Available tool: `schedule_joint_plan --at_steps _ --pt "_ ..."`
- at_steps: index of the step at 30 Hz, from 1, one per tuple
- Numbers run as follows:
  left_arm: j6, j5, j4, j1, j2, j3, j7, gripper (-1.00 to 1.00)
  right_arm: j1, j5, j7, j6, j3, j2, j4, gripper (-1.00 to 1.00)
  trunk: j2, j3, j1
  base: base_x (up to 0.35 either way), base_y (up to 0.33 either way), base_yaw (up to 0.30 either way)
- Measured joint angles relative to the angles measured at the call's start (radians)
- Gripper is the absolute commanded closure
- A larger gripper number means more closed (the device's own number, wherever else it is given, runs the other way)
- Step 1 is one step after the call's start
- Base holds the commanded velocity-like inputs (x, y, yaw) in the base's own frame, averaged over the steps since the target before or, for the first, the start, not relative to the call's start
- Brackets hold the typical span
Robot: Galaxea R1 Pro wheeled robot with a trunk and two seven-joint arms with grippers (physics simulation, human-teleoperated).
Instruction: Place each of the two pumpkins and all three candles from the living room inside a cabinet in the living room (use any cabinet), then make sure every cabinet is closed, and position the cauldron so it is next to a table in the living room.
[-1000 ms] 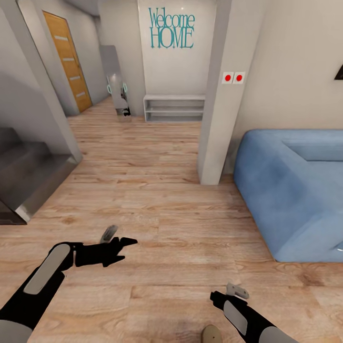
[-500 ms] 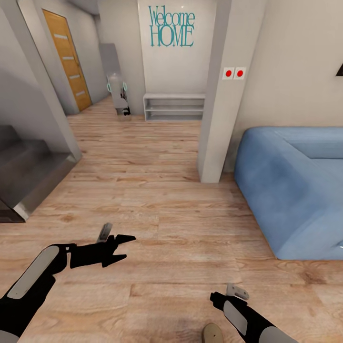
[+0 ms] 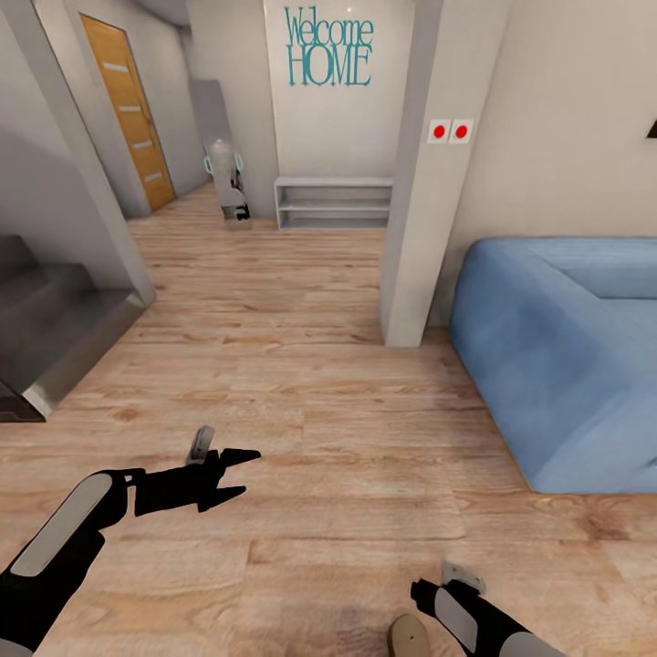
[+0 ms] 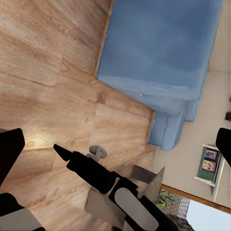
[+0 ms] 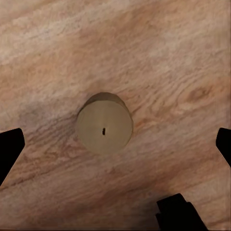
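A candle (image 5: 104, 123) stands on the floor (image 5: 168, 57) between the right pincer's (image 5: 115, 144) spread fingers; left pincer (image 3: 239, 470) is apart.

Candle (image 5: 104, 123) on floor (image 3: 319, 383) (upright); sofa (image 3: 557, 356) right.

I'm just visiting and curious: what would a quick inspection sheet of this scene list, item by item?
Surface: wooden floor, bare planks.
Job's things: one candle standing upright on the floor, centred under the right gripper.
Clutter: nothing seen.
Grippers: right gripper open, fingers wide on either side of the candle, not touching; left gripper held out over the floor, empty, its fingers spread apart.
Cables: nothing seen.
Surroundings: blue sofa, grey stairs, low shelf, wooden door.
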Motion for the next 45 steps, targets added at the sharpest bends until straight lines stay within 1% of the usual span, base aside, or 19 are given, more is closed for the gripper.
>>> schedule_joint_plan --at_steps 3,7,20,22,26,41,43,45 --pt "0.000 0.000 0.000 0.001 0.004 0.000 -0.004 -1.00 0.000 0.003 0.002 -0.001 0.000 0.000 0.025 -1.00 -0.021 -0.009 0.012 0.000 0.000 0.000" --pt "0.000 0.000 0.000 0.001 0.008 0.000 -0.009 -1.00 0.000 0.005 0.003 -0.003 0.000 0.000 0.037 -1.00 -0.049 -0.022 0.027 0.000 0.000 0.000" --pt "0.000 0.000 -0.001 0.001 0.008 0.000 -0.010 -1.00 0.000 0.006 0.006 -0.007 0.001 -0.001 0.026 -1.00 -0.140 -0.063 0.077 0.000 0.000 0.000" --pt "0.000 0.000 0.000 0.001 0.008 0.000 -0.010 -1.00 0.000 0.006 0.006 -0.014 0.001 -0.001 0.025 -1.00 -0.154 -0.069 0.084 0.000 0.000 0.000" --pt "0.000 0.000 0.000 0.001 0.008 0.000 -0.010 -1.00 0.000 0.006 0.012 -0.057 0.004 0.000 0.024 -1.00 -0.182 -0.081 0.100 0.000 0.000 0.000" --pt "0.000 0.000 0.000 0.001 0.013 0.000 -0.010 -1.00 0.000 0.007 0.015 -0.066 0.005 0.000 0.023 -1.00 -0.287 -0.128 0.157 0.000 0.000 0.000" --pt "0.000 0.000 0.000 0.001 0.015 0.000 -0.010 -1.00 0.000 0.007 0.039 -0.066 0.006 0.000 0.023 -1.00 -0.301 -0.135 0.165 0.000 0.000 0.000" --pt "0.000 0.000 0.000 0.001 0.016 0.000 -0.010 -1.00 0.000 0.008 0.082 -0.065 0.006 -0.001 0.026 -1.00 -0.315 -0.141 0.173 0.000 0.000 0.000"
